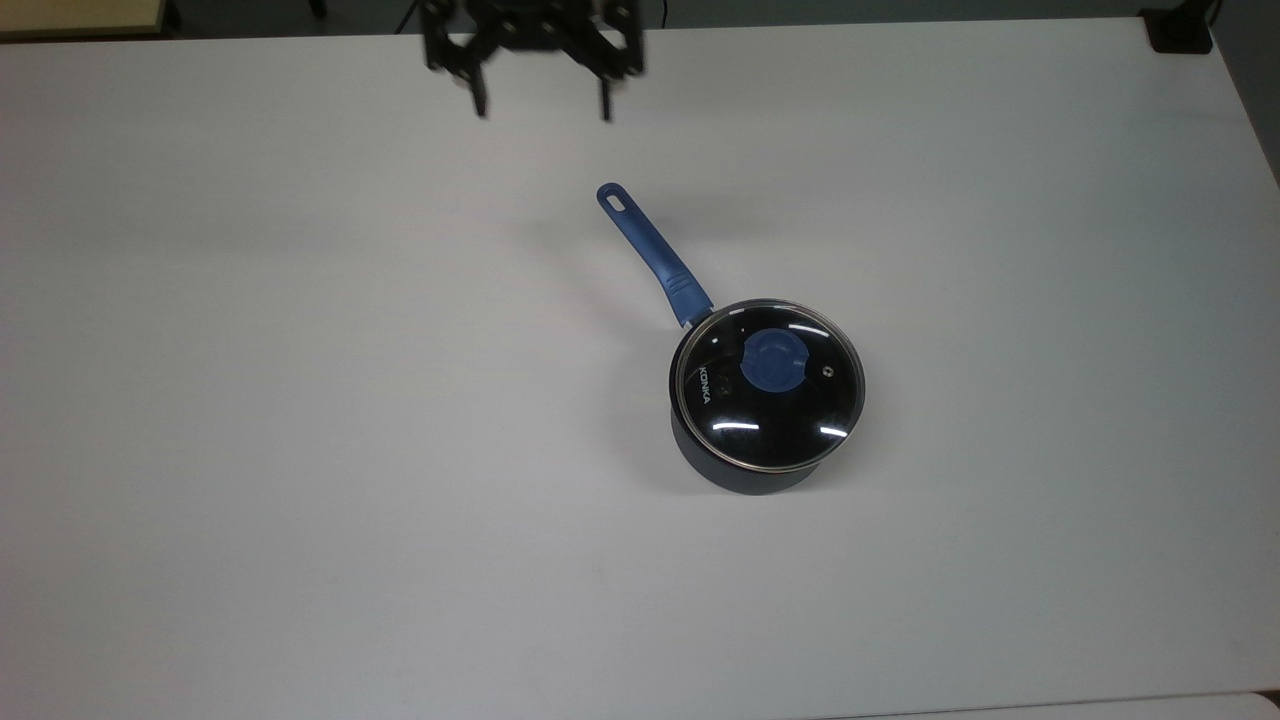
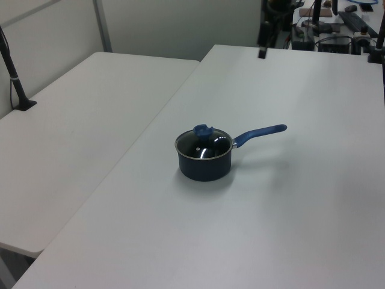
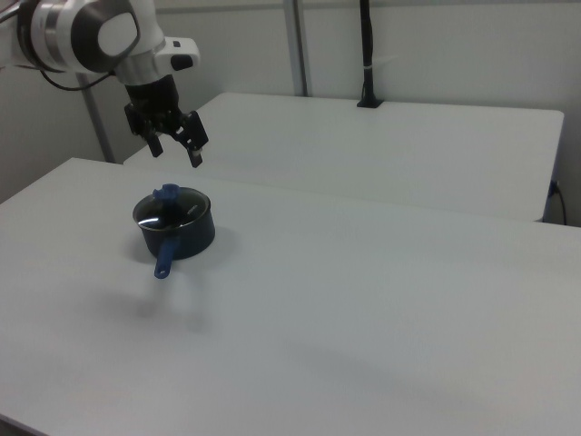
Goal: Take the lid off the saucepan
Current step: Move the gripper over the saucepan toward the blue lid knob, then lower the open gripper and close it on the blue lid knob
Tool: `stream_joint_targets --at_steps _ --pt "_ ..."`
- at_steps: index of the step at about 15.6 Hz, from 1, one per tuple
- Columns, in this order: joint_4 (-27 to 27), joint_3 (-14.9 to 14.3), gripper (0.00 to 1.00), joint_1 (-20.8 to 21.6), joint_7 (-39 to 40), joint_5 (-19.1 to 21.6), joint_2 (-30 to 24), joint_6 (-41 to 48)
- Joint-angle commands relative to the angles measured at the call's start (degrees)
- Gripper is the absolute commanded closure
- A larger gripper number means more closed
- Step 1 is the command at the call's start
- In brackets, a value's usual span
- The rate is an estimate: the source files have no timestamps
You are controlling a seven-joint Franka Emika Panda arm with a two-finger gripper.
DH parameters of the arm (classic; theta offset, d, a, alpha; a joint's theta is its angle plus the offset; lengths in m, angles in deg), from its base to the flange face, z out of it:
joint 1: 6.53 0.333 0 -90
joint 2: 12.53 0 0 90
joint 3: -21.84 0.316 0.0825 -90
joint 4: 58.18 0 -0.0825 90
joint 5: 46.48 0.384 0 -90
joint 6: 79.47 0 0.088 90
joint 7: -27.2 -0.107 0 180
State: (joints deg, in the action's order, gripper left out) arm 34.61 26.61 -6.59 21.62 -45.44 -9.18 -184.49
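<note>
Glass lid (image 1: 770, 384) with blue knob sits closed on dark navy saucepan (image 1: 745, 470).
My fingers (image 1: 482, 100) hang spread and empty, well apart beyond the handle's slotted end.

two white tables (image 2: 90, 114) were set side by side, a narrow gap between them. pale partition walls (image 3: 436, 54) stood behind, and a black post (image 3: 366, 54) was clamped at one table's far edge.

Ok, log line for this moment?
pincer: open, airborne | clear glass lid with blue knob: on dark navy saucepan | contact: none
</note>
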Motion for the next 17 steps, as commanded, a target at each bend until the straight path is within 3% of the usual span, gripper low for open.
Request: stream_joint_targets --at_steps 1,6,8,9,13,17 --pt "-1.21 -0.11 0.00 4.19 -4.25 1.25 4.54 -6.06" --pt "-6.21 -0.46 0.00 11.21 -10.14 -0.15 11.49 -10.46" --pt "-7.18 -0.46 0.00 12.54 -15.83 -1.38 13.86 -12.74" --pt "-7.62 -0.46 0.00 13.85 -19.43 -2.78 15.09 -14.40" --pt "-7.80 -0.55 0.00 17.21 -37.10 -15.16 20.01 -17.05" --pt "-7.80 -0.46 0.01 17.21 -39.77 -16.68 22.04 -20.31"
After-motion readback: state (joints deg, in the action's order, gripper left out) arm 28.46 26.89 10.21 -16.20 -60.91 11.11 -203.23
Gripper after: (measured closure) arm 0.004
